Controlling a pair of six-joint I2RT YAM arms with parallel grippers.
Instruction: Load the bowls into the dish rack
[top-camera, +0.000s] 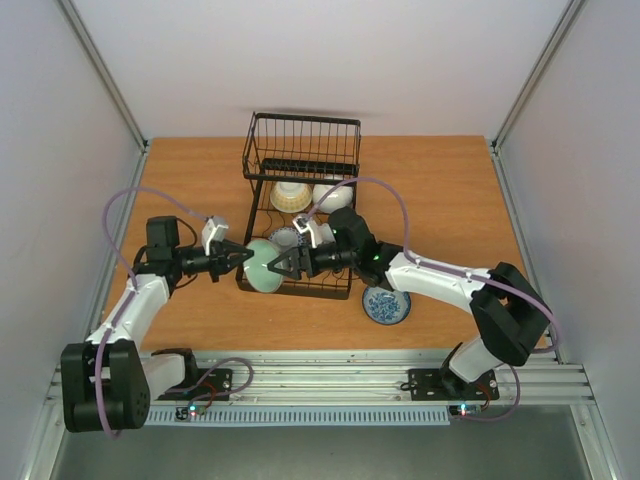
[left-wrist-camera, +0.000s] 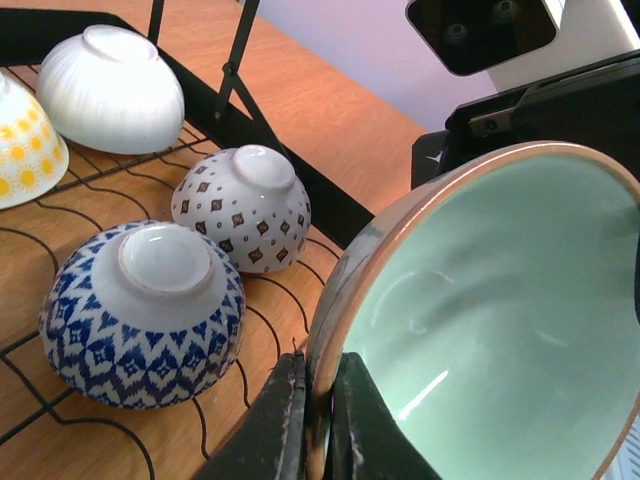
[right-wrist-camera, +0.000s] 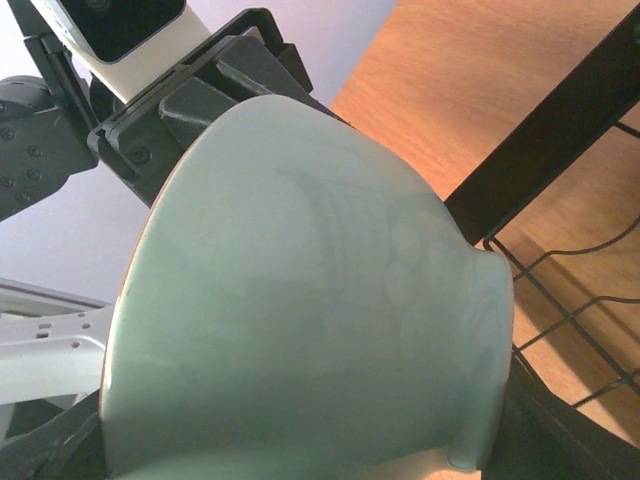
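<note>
My left gripper (top-camera: 243, 260) (left-wrist-camera: 320, 400) is shut on the rim of a pale green bowl (top-camera: 263, 266) (left-wrist-camera: 490, 320). It holds the bowl on edge at the near-left corner of the black wire dish rack (top-camera: 300, 150) (left-wrist-camera: 300, 190). My right gripper (top-camera: 280, 265) (right-wrist-camera: 300, 455) faces it, jaws wide apart on either side of the same bowl (right-wrist-camera: 300, 300), which fills its view. In the rack lie a yellow-dotted bowl (top-camera: 291, 196) (left-wrist-camera: 25, 150), a white bowl (top-camera: 330, 192) (left-wrist-camera: 110, 88), a pink-red patterned bowl (left-wrist-camera: 243, 205) and a blue-and-white bowl (left-wrist-camera: 145, 315), all upside down.
Another blue-and-white bowl (top-camera: 386, 305) stands upright on the wooden table (top-camera: 450, 200), right of the rack and just beside my right forearm. The rack's tall basket section (top-camera: 303, 140) is at its far end. Walls close the table's sides and back.
</note>
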